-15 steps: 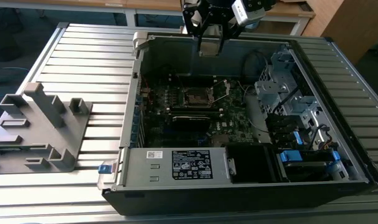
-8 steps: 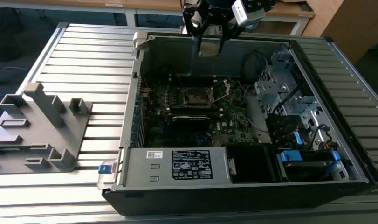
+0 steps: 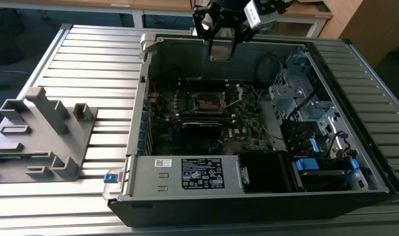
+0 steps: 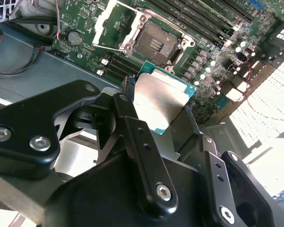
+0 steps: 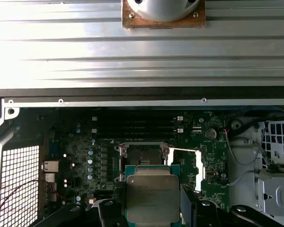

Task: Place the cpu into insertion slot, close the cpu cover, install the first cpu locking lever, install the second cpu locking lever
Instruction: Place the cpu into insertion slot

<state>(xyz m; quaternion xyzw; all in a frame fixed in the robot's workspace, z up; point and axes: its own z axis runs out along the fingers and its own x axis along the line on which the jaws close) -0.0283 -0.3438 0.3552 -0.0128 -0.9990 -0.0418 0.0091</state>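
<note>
Gripper (image 4: 158, 103) jaws clamping cpu (image 4: 162, 97) by opposite edges, metal top facing wrist cameras. Cpu hanging raised and apart from slot (image 4: 156, 42), not touching it. Slot lying bare; cover (image 4: 102, 23) standing flipped open just beside slot. Judging: placing step underway, nothing seated; cover closing and both levers not yet done. Levers hard to pick out near slot; cpu underside hidden.

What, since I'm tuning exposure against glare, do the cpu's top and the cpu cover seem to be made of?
The cpu: top looks like dull, matte silvery metal with soft sheen; its rim looks like green circuit board. The cpu cover: probably thin bare sheet metal, bright finish; it glares near white in both wrist views.
</note>
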